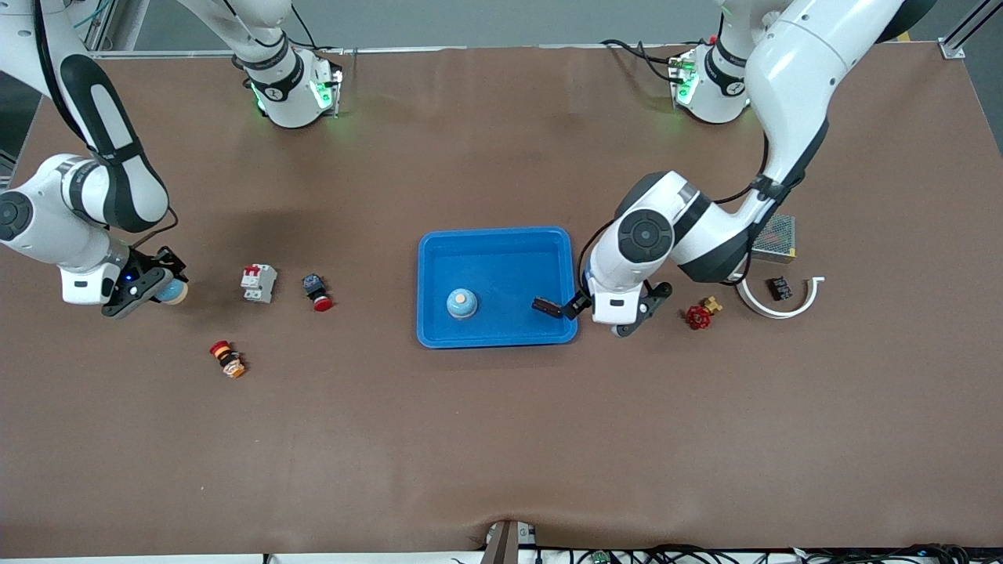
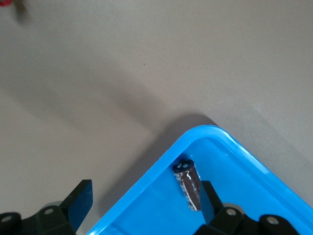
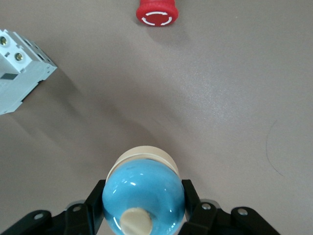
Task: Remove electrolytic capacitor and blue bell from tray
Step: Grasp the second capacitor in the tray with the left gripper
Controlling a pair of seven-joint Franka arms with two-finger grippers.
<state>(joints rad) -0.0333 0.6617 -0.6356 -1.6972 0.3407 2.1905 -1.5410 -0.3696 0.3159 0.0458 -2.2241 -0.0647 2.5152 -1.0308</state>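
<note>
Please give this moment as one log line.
left gripper: open over tray edge | capacitor: in tray | right gripper: shut on bell

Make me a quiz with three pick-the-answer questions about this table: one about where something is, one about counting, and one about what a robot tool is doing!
1. Where is the capacitor?
A) in the blue tray
B) on the bare table
C) on top of a bell

2. How many blue bells are there?
A) one
B) two
C) four

3. What is the right tool doing?
A) hanging open
B) shut on a bell
C) shut on a red button

Answers:
1 A: it lies in a corner of the blue tray, beside one finger of the open left tool.
2 B: there is the bell in the tray and the held bell.
3 B: its fingers clamp the held bell's sides, over the table at the right arm's end.
</note>
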